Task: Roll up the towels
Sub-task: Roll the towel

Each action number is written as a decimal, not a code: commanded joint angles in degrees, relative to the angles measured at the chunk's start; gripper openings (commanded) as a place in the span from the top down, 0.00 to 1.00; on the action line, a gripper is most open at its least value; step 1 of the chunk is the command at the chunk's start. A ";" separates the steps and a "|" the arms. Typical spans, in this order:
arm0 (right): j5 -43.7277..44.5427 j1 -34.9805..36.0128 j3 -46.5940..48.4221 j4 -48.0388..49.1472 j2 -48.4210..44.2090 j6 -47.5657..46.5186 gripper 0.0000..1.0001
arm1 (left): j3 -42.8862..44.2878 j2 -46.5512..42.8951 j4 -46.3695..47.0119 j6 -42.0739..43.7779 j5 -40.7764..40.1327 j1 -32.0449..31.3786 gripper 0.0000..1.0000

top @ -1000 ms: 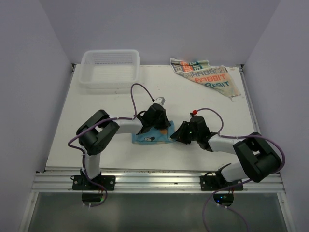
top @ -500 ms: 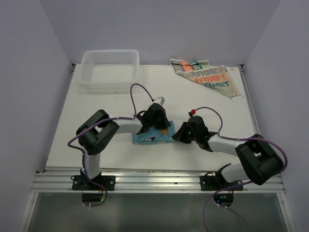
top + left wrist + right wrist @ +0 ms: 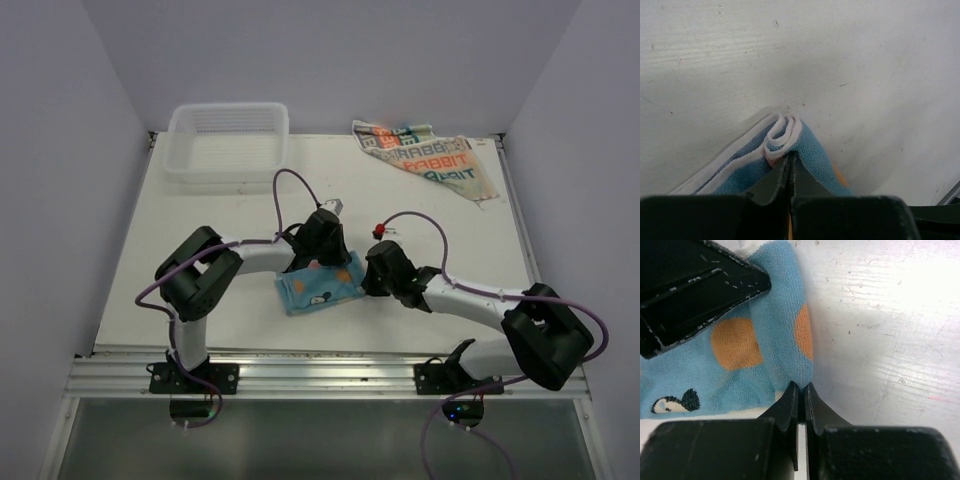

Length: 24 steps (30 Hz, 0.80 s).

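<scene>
The light blue towel (image 3: 318, 287), with orange dots and a small black-and-cream print, lies folded mid-table between my two grippers. My left gripper (image 3: 320, 266) is shut on its far folded edge; in the left wrist view its fingertips (image 3: 790, 156) pinch the layered blue-and-white fold (image 3: 784, 134). My right gripper (image 3: 363, 281) is shut on the towel's right edge, which the right wrist view shows as a ridge of blue cloth (image 3: 782, 325) nipped at my right gripper's (image 3: 801, 386) tips. The cream towel (image 3: 428, 160) with orange and teal lettering lies spread and crumpled at the far right.
A white slatted basket (image 3: 228, 140) stands at the far left corner. The left gripper's black fingers (image 3: 695, 285) sit close above the right gripper's view. Walls enclose the table on three sides.
My right gripper moved left to the blue towel and shut on its right edge. The towel now lies wider and more tilted; the left gripper stayed shut on it.
</scene>
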 commanded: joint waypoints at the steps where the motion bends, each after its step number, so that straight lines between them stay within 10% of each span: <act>1: 8.49 2.97 2.16 -8.11 -0.82 -4.07 1.00 | 1.17 -2.05 -3.58 2.56 -2.20 1.79 1.00; 24: 33.19 21.25 12.44 -17.87 10.52 -4.16 1.00 | -1.20 -7.32 -4.73 3.08 -0.53 3.73 1.00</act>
